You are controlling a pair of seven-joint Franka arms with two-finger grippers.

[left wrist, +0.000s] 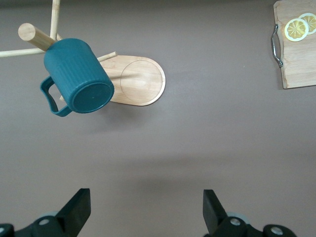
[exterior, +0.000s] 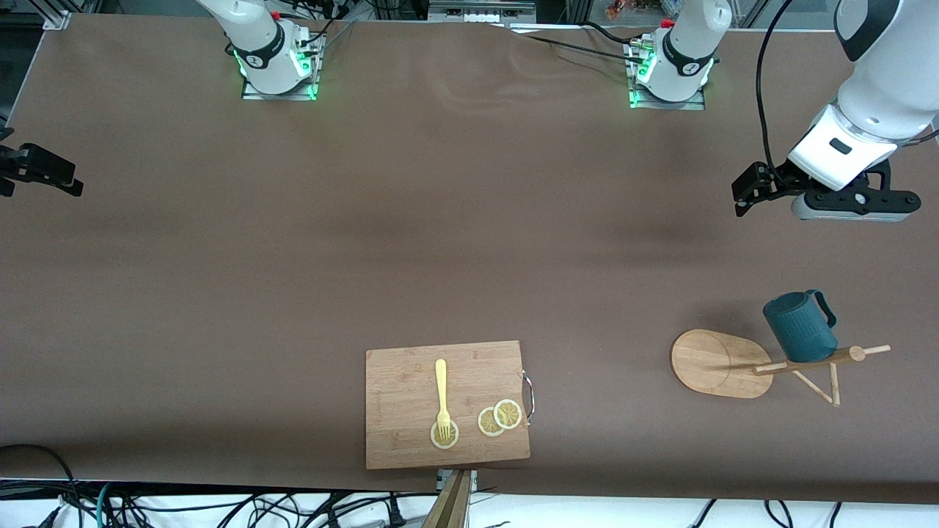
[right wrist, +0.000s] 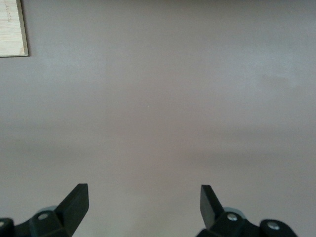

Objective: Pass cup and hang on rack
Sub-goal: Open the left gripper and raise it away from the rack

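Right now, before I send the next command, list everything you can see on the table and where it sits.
cup: one, dark teal, ribbed, hanging on a peg of the rack, off the table.
rack: one, light bamboo mug tree, at the left arm's end of the table.
cutting board: one, light wood with a metal handle, mid-table at the edge nearest the front camera.
fork: one, pale yellow, on the cutting board, tines on a lemon slice.
lemon slices: three, yellow, on the cutting board.
table: one, brown.
left gripper: open, empty, over the table's left-arm end.
right gripper: open, empty, over the table's right-arm end.
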